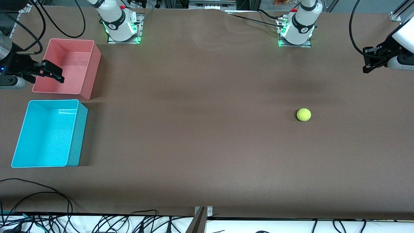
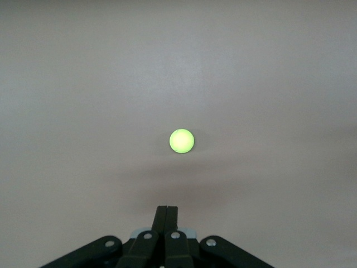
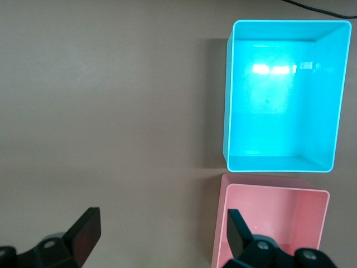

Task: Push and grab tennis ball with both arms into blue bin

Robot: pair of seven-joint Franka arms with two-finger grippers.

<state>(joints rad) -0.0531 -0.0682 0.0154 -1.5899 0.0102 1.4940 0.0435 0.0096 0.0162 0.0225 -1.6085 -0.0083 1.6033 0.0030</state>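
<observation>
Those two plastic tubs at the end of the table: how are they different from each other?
The blue bin is cyan; the pink bin is salmon pink. The blue bin sits nearer the front camera, the pink bin nearer the robots' bases. The open right gripper hangs over the pink bin, not the blue bin. Both are rectangular, similar in size and empty.

A wide desk [image 1: 207, 136] covered in matte brown sheeting fills nearly the whole front view, lit evenly from above with soft shadow bands across its middle. Along its nearer edge runs a white strip strewn with tangled black cables [image 1: 97, 223], and a metal bracket [image 1: 202, 215] sits at the middle of that edge. Aluminium framing [image 1: 397, 14] shows at one upper corner
</observation>
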